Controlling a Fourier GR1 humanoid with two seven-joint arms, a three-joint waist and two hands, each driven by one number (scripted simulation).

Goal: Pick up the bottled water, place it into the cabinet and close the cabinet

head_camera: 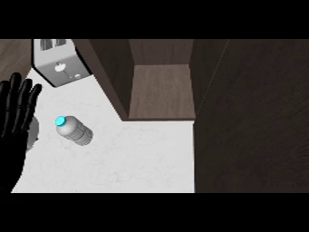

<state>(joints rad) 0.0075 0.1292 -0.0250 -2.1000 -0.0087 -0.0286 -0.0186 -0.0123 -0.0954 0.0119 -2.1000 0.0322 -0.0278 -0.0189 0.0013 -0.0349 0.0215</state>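
Left hand (9,122) up at the view's left edge, at rest, fingers straight and pointing up, close together, holding nothing. Just to the right of those fingers, bottled water (74,131) on the white counter (137,158), clear ribbed body, bright blue cap at the end nearer the fingertips; upright or tilted, hard to call from this steep angle. A strip of white counter between hand and bottle, so close but apart. Beyond the fingertips and a touch to the right, a silver toaster (61,63) at the counter's far end, slots on top just visible. Farther right of the hand, past the bottle, the cabinet (160,97) standing open, pale wooden shelf showing between dark wood walls. Farthest from the hand, out on the right, the cabinet door (263,118) swung wide, a broad dark wood panel taking up that whole side, its near edge running down alongside the counter's right border
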